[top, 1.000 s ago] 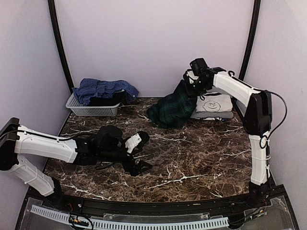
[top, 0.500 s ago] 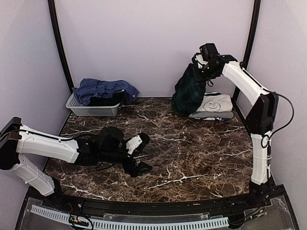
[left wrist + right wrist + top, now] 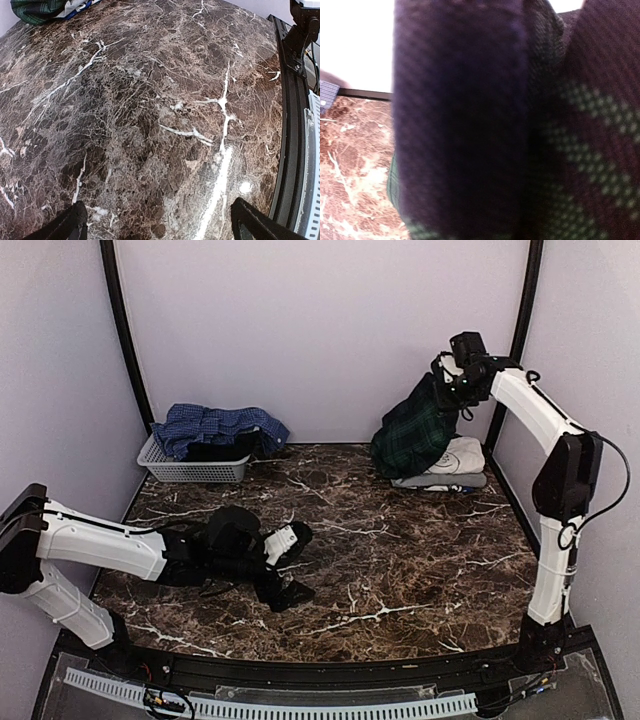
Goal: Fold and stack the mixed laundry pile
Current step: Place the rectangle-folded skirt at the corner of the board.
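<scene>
The brown marble table (image 3: 400,540) carries everything. Over its far right corner the dark green tartan shirt (image 3: 412,435) hangs in the air, pinched at its top by the right fingers (image 3: 452,388), its lower edge on the folded white tee (image 3: 462,455). At the far left, the blue checked shirt (image 3: 215,423) is heaped in the basket (image 3: 190,470). The left fingers (image 3: 283,538) are spread wide, low over the table.

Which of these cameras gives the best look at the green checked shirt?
The top view: the green shirt hangs in full from the right arm's fingers. The left wrist view catches only a corner at its top edge; the right wrist view is just a blurred close-up of cloth.
</scene>
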